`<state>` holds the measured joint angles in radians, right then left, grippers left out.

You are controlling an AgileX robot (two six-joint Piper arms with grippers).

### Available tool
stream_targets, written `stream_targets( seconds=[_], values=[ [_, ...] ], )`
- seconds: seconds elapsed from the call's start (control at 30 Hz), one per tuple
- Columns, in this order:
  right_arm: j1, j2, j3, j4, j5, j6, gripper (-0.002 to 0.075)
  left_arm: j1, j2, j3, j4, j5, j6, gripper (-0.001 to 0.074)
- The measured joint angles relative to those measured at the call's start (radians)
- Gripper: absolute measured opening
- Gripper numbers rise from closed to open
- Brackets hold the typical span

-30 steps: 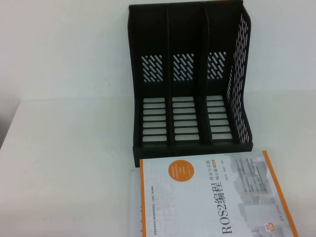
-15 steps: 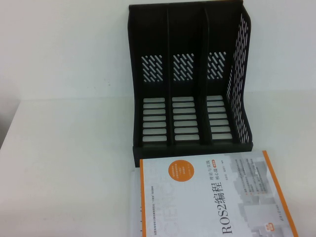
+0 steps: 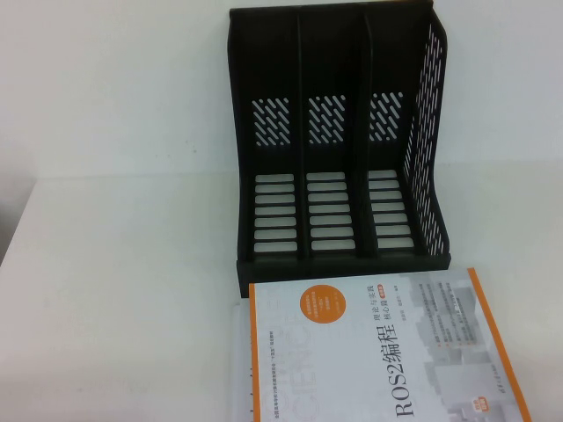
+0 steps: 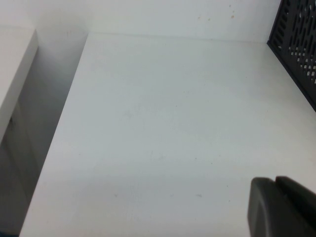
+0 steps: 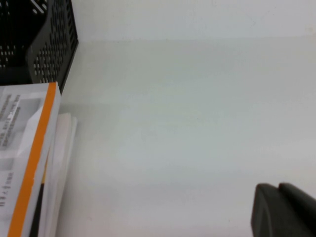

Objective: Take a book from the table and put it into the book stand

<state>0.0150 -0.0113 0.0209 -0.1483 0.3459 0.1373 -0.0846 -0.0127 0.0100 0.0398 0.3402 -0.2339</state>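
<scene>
A white book [image 3: 378, 352] with an orange edge and an orange circle on its cover lies flat at the table's near edge, just in front of the black book stand [image 3: 339, 141]. The stand has three empty slots and a perforated right wall. The book's orange edge also shows in the right wrist view [image 5: 29, 163], with the stand's corner [image 5: 44, 44] beyond it. My left gripper [image 4: 276, 185] is shut and empty over bare table left of the stand [image 4: 296, 44]. My right gripper [image 5: 279, 190] is shut and empty over bare table right of the book. Neither arm shows in the high view.
A white table [image 3: 123, 290] carries everything, with a white wall behind. The table's left edge and a gap beside a white cabinet [image 4: 15, 74] show in the left wrist view. More pages or a second book [image 5: 61, 148] lie under the top book.
</scene>
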Motion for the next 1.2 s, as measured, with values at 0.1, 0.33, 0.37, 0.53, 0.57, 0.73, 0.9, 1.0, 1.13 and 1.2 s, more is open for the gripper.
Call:
stream_targets(
  seconds=[0.1,0.33,0.37,0.53,0.57,0.73,0.9,1.0,1.13,1.2],
  values=[
    [0.000,0.000,0.000,0.000,0.000,0.000,-0.0003,0.000,0.000,0.000,0.000,0.000,0.000,-0.0004],
    [0.000,0.000,0.000,0.000,0.000,0.000,-0.0003,0.000,0.000,0.000,0.000,-0.002,0.000,-0.0004],
    [0.000,0.000,0.000,0.000,-0.002,0.000,-0.0003,0.000,0.000,0.002,0.000,-0.007,0.000,-0.0004],
    [0.000,0.000,0.008,0.008,-0.083,0.000,-0.0003,0.000,0.000,0.012,0.000,-0.152,0.000,-0.0004],
    [0.000,0.000,0.007,0.008,-0.125,0.000,-0.0003,0.000,0.000,0.012,0.000,-0.214,0.000,-0.0004],
    [0.000,0.000,0.007,0.010,-0.374,0.002,-0.0003,0.000,0.000,0.012,0.002,-0.525,0.000,-0.0004],
    [0.000,0.000,0.007,0.010,-0.546,0.002,-0.0003,0.000,0.000,0.012,0.005,-0.695,0.000,-0.0004],
    [0.000,0.000,0.007,0.010,-0.587,0.002,-0.0003,0.000,0.000,0.012,0.006,-0.724,0.000,-0.0004],
    [0.000,0.000,0.007,0.010,-0.614,0.004,-0.0003,0.000,0.000,0.012,0.006,-0.744,0.000,-0.0004],
    [0.000,0.000,0.007,0.012,-0.637,0.004,-0.0003,0.000,0.000,0.012,0.006,-0.749,0.000,-0.0004]
  ],
)
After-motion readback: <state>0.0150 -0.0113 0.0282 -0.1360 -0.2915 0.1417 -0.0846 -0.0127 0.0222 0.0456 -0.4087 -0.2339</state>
